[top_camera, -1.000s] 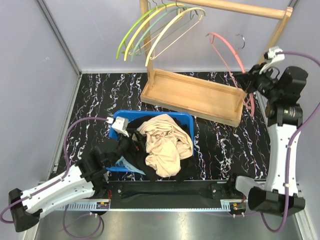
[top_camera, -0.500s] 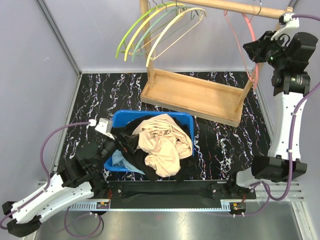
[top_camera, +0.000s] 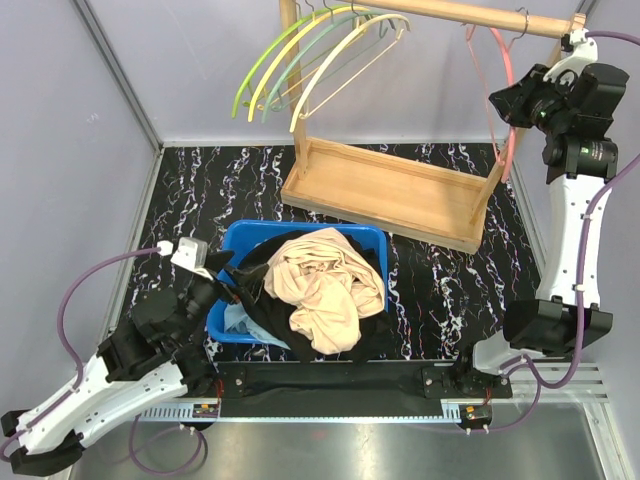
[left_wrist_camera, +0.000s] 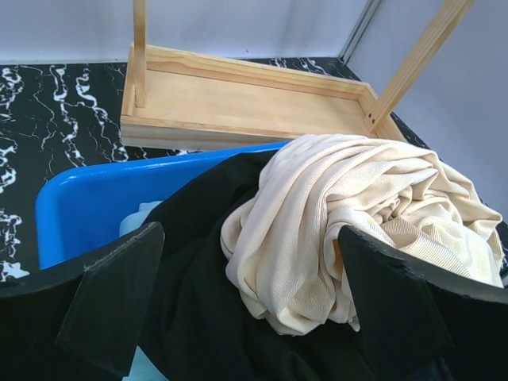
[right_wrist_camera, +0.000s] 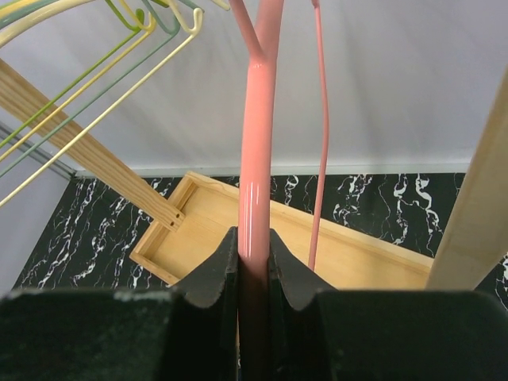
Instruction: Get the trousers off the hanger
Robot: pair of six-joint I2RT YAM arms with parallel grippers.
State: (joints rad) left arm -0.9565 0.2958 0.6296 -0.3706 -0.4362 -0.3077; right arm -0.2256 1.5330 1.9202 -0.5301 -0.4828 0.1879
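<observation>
The pink hanger hangs bare from the wooden rail at the top right. My right gripper is shut on its arm, seen close in the right wrist view, where the jaws pinch the tube. The trousers lie heaped in the blue bin: beige ones on top, black ones under them, and a bit of light blue at the near left. No red ones show. My left gripper is open and empty at the bin's left rim; the left wrist view shows it facing the beige and black cloth.
Several bare yellow and green hangers hang from the rail's left end. The wooden rack base stands behind the bin, also in the left wrist view. Grey walls enclose the black marbled tabletop.
My right gripper raised the pink hanger from beside the rack up to the rail, where it now hangs. My left arm drew back to the near left, away from the bin.
</observation>
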